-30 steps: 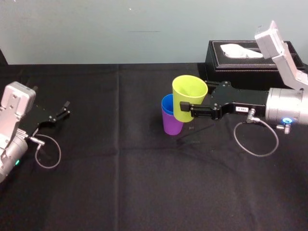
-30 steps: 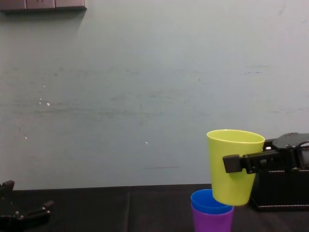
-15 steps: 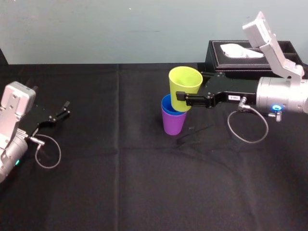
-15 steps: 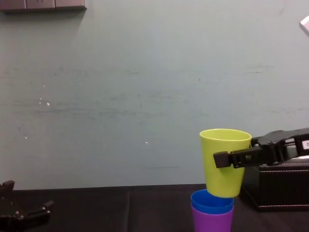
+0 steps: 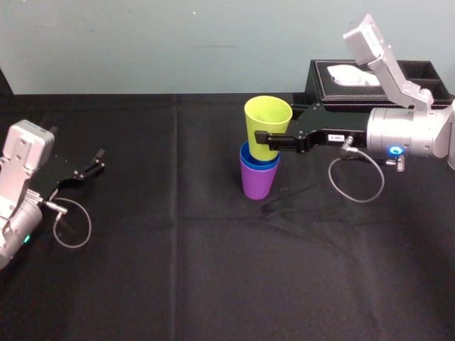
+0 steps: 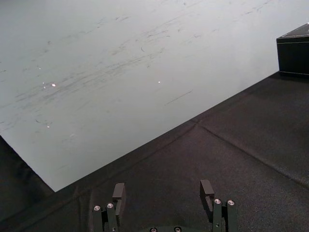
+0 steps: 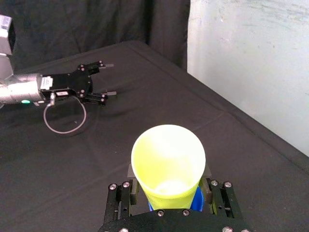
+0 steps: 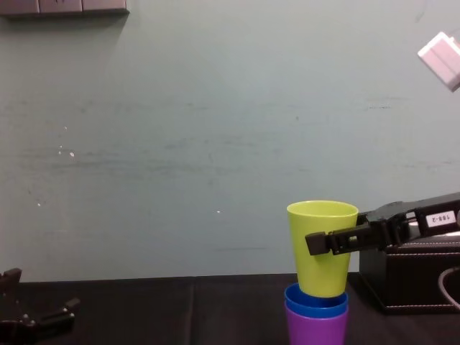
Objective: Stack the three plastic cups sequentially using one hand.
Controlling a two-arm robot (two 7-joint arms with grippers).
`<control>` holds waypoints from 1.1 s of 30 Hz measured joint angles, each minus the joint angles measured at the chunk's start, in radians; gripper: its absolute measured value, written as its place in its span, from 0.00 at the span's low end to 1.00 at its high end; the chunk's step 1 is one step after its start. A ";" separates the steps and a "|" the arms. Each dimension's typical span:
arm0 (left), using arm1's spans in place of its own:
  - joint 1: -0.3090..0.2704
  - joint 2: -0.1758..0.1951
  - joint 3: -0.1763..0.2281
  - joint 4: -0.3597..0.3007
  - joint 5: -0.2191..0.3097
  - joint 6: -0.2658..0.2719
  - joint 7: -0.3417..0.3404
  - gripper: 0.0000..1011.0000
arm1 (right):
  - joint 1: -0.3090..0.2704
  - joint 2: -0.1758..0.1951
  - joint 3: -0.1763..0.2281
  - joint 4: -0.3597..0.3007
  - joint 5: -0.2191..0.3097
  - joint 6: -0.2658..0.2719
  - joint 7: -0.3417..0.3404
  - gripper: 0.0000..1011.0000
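From my station I see the right gripper (image 5: 266,138) reaching in from the right side of the head view, its two slim fingers closed onto the wall of the yellow-green cup (image 5: 266,121) about halfway up, one finger on the near side and the other behind. The cup is upright in that grip, mouth up, just right of centre in the upper half of the frame. Its base sits right at the mouth of the blue cup (image 5: 259,165), which is nested inside the purple cup (image 5: 256,183); that pair stands on the black table (image 5: 213,270). In the chest view, lower right, the yellow-green cup (image 8: 320,248) appears to dip just inside the blue rim (image 8: 316,302), most of its body above it, with the purple cup (image 8: 316,327) at the bottom edge. My right wrist view looks down into the open yellow-green cup (image 7: 169,159), a sliver of blue (image 7: 197,198) showing beside it. The black tissue box (image 5: 341,96) stands at the upper right, behind the arm. The left gripper (image 5: 98,160) is parked low at the left edge of the head view, well apart from the cups, and the left wrist view shows its fingers (image 6: 118,191) spread apart with nothing between them.
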 joint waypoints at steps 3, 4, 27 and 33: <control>0.000 0.000 0.000 0.000 0.000 0.000 0.000 1.00 | 0.010 -0.010 -0.006 0.022 -0.007 0.000 0.004 0.73; 0.000 0.000 0.000 0.000 0.000 0.000 0.000 1.00 | 0.012 -0.012 -0.007 0.026 -0.009 0.000 0.006 0.73; 0.000 0.000 0.000 0.000 0.000 0.000 0.000 1.00 | 0.043 -0.052 -0.028 0.111 -0.039 -0.003 0.034 0.73; 0.000 0.000 0.000 0.000 0.000 0.000 0.000 1.00 | 0.043 -0.051 -0.028 0.109 -0.039 -0.003 0.033 0.73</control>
